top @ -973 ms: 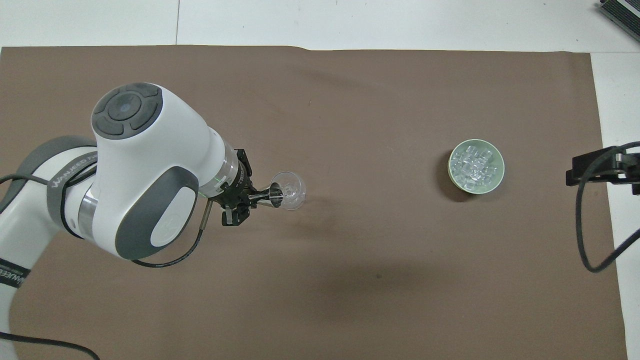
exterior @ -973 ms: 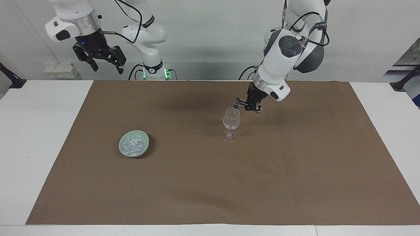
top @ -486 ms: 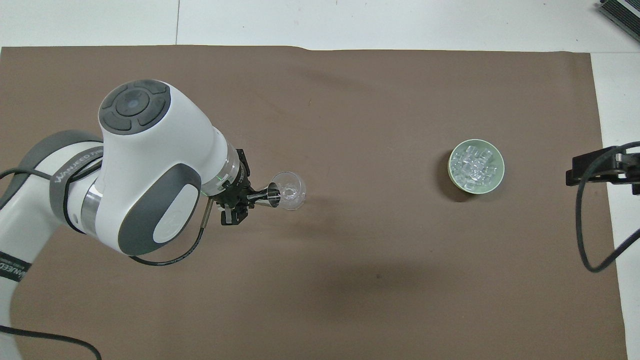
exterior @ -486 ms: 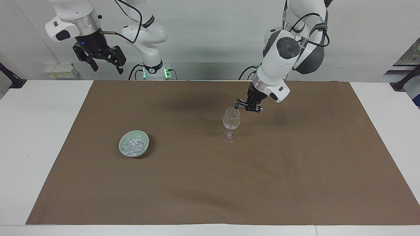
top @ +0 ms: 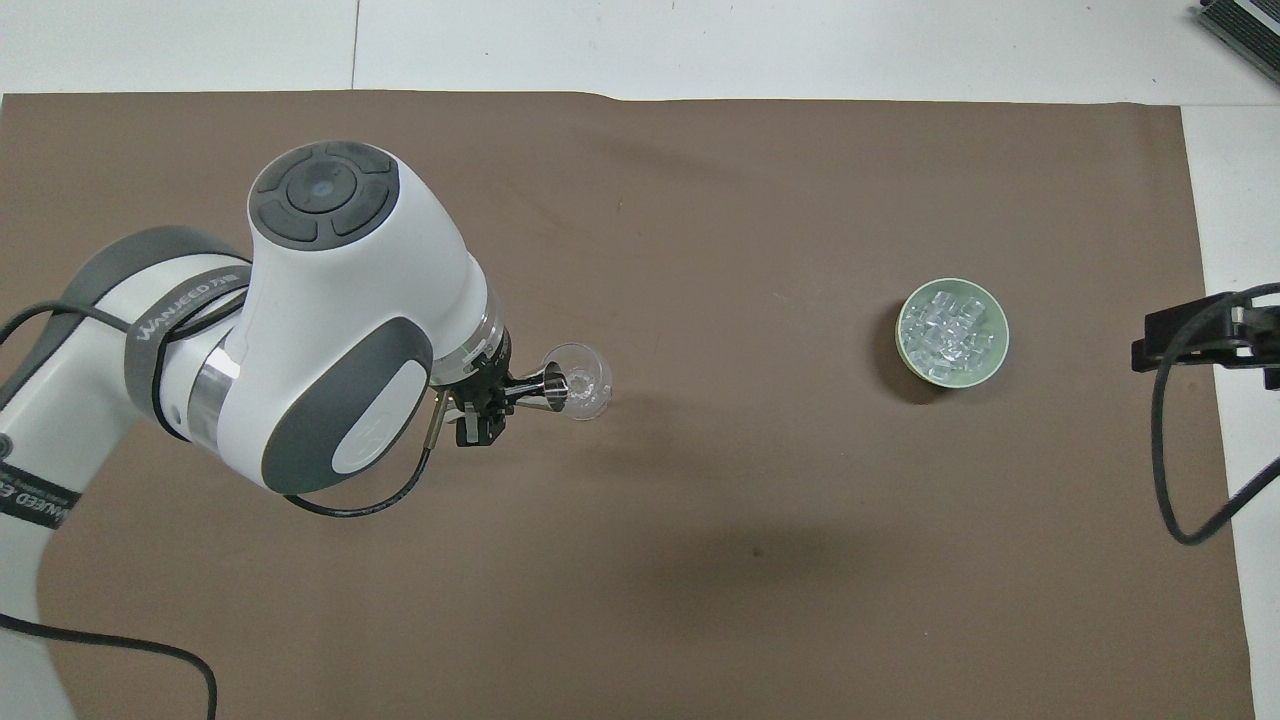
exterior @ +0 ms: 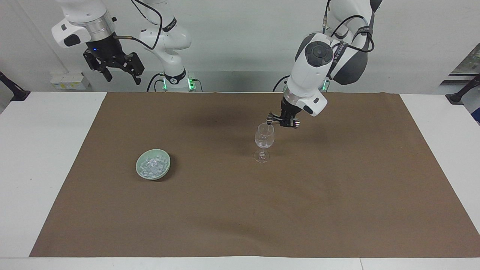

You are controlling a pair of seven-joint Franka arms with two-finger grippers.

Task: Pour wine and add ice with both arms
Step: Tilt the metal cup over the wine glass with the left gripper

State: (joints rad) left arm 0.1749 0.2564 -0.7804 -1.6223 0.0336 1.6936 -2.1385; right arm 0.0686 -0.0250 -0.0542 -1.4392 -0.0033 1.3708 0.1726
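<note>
Presently, as observed from beside the table:

Left arm: reaches out over the brown mat [exterior: 240, 195], wrist bent downward.
Left gripper [exterior: 287, 120]: clenched on a small metal measuring cup [exterior: 270, 119] — held on its side, mouth turned toward the wine glass [exterior: 264, 139], hanging just above the glass's rim. In the overhead view the cup [top: 550, 386] lies over the edge of the glass bowl [top: 580, 381].
Wine glass: clear, stemmed, upright on the mat near the table's middle, toward the left arm's end. Whether it holds any liquid I cannot tell.
Ice [exterior: 152, 167]: a glittering heap of small clear cubes, all in the pale green bowl [exterior: 140, 164]. From overhead the cubes [top: 950, 330] fill most of the bowl [top: 990, 362].
Green bowl: on the mat toward the right arm's end, well apart from the wine glass and slightly farther from the robots than it.
Right arm: waits, raised high — clear of the mat.
Right gripper [exterior: 120, 73]: fingers spread and holding nothing, up over the mat's edge at the right arm's end; only its tip [top: 1190, 338] shows from overhead.
</note>
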